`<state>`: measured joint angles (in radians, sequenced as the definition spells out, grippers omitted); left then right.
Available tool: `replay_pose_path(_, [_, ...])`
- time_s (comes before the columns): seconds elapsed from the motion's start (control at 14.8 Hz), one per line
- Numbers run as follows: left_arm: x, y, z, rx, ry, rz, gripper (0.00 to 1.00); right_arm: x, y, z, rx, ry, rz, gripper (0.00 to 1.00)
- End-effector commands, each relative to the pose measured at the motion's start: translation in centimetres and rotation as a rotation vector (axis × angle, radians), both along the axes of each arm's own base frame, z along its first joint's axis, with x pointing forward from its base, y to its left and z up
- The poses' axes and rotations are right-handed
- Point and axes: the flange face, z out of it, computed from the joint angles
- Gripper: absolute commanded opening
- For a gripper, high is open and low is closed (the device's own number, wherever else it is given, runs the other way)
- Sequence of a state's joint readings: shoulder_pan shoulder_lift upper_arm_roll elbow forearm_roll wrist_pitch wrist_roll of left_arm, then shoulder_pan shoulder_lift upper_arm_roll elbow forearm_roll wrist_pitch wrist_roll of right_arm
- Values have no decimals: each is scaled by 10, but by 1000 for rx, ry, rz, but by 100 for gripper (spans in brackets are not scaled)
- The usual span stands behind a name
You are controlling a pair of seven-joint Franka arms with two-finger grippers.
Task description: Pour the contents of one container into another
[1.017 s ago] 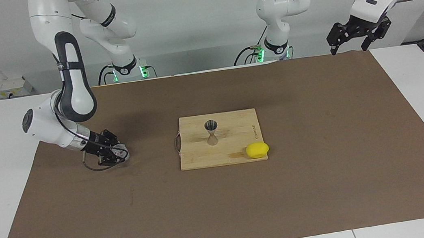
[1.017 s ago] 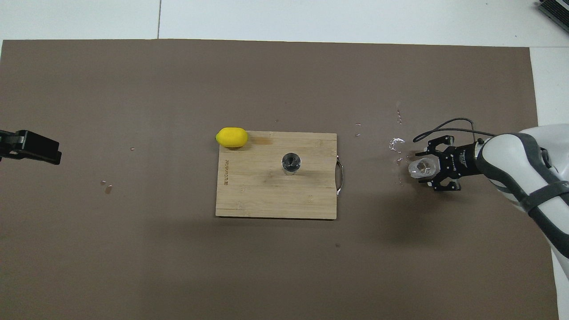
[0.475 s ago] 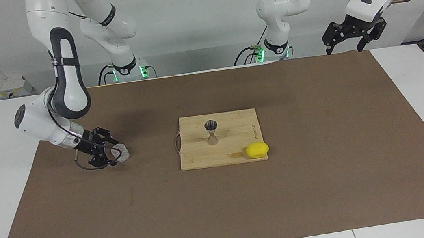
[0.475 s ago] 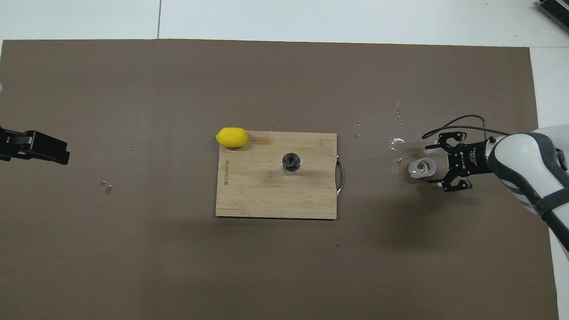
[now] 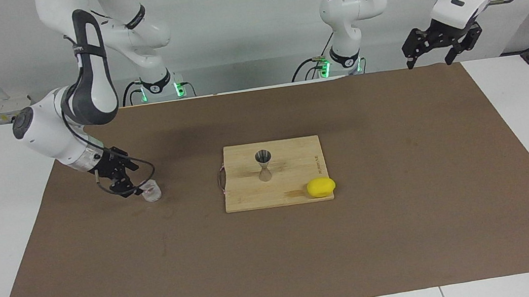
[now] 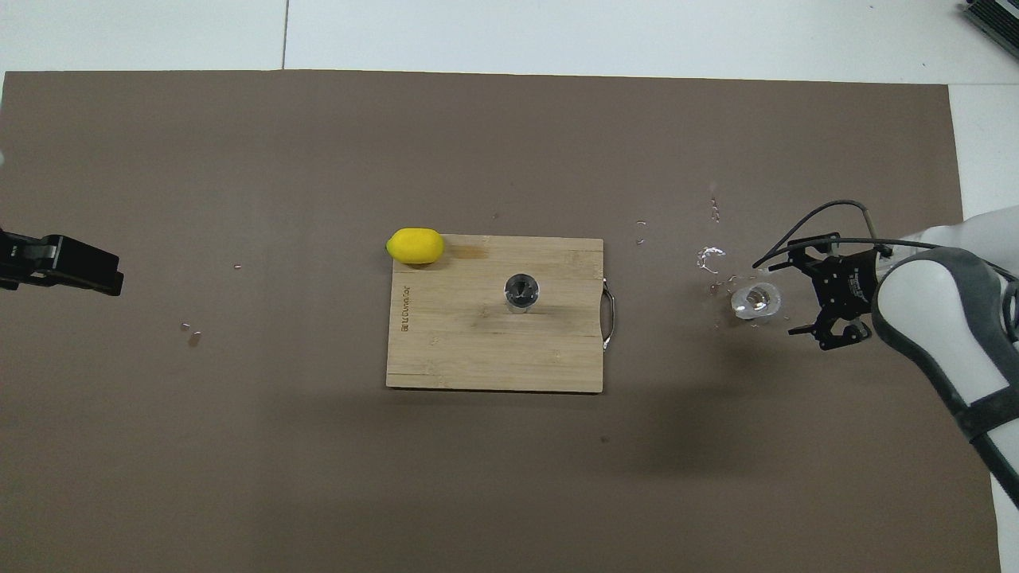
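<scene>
The clear cup stands upright on the brown mat toward the right arm's end of the table. My right gripper is open just beside the cup, drawn back from it and a little above the mat, holding nothing. The metal jigger stands upright in the middle of the wooden cutting board. My left gripper hangs open and empty, raised over the mat's edge at the left arm's end, where that arm waits.
A yellow lemon lies at the board's corner, on the edge farther from the robots. Shiny droplets are scattered on the mat between the cup and the board. The brown mat covers most of the white table.
My right gripper opened off the clear cup and pulled back and upward from it. The cup stays standing on the mat. The left gripper stayed at the same height.
</scene>
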<state>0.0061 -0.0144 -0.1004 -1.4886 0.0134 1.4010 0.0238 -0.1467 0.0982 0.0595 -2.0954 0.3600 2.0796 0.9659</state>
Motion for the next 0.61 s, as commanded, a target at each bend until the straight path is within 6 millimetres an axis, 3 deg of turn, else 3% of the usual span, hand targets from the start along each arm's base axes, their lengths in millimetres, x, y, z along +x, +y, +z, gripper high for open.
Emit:
replay_pose_path(0.0, [-9,0,0,-3,-5,-1,100,-7,39,21,-45,-30,158,100])
replay_pose_path(0.2, [-9,-2,0,-3,-5,-4,100,-14,89,50,-129,-106,402,100])
replay_pose_path(0.34, [-9,0,0,-5,-5,1,100,-10,109,75,-153,-179,541,100])
replay_pose_path(0.54, [-9,2,0,-3,-5,4,100,-2,118,104,-194,-243,675,100])
